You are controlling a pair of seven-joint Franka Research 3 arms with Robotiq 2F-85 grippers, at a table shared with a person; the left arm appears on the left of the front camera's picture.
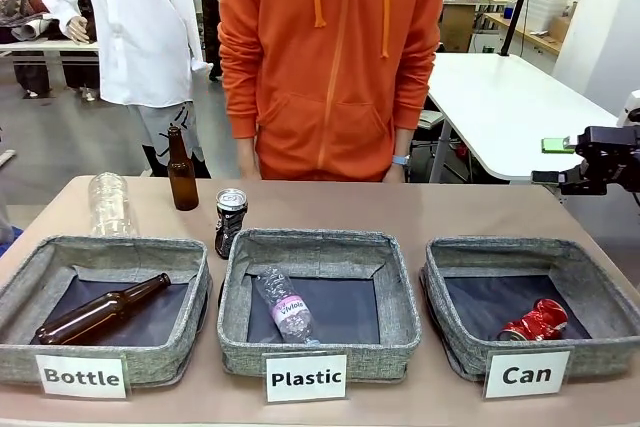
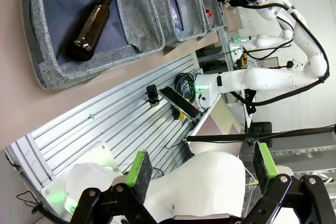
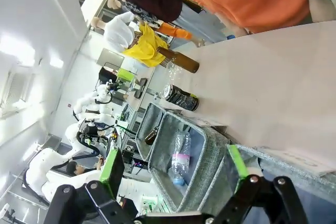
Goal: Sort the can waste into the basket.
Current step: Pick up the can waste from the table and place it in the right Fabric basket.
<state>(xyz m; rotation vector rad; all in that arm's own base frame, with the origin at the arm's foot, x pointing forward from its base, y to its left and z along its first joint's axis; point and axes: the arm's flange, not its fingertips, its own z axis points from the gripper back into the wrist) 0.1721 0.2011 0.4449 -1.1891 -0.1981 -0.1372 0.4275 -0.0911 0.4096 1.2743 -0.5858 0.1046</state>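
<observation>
1. The right gripper (image 3: 175,165) is hanging with its green-padded fingers apart, gripping nothing. The left gripper (image 2: 202,169) is likewise spread and empty.
2. The red can (image 1: 535,322) is lying inside the basket (image 1: 500,246) whose white label (image 1: 526,374) is reading "Can".
3. The dark can (image 1: 230,222) is standing upright on the table (image 1: 480,212), just behind the "Plastic" bin (image 1: 403,297), near an upright brown glass bottle (image 1: 181,169).

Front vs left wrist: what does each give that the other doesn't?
Front: the dark can standing on the table behind the Plastic basket. Left wrist: the left pincer, open, and the ribbed metal rail below the table edge. Both: the brown bottle lying in the Bottle basket.
</observation>
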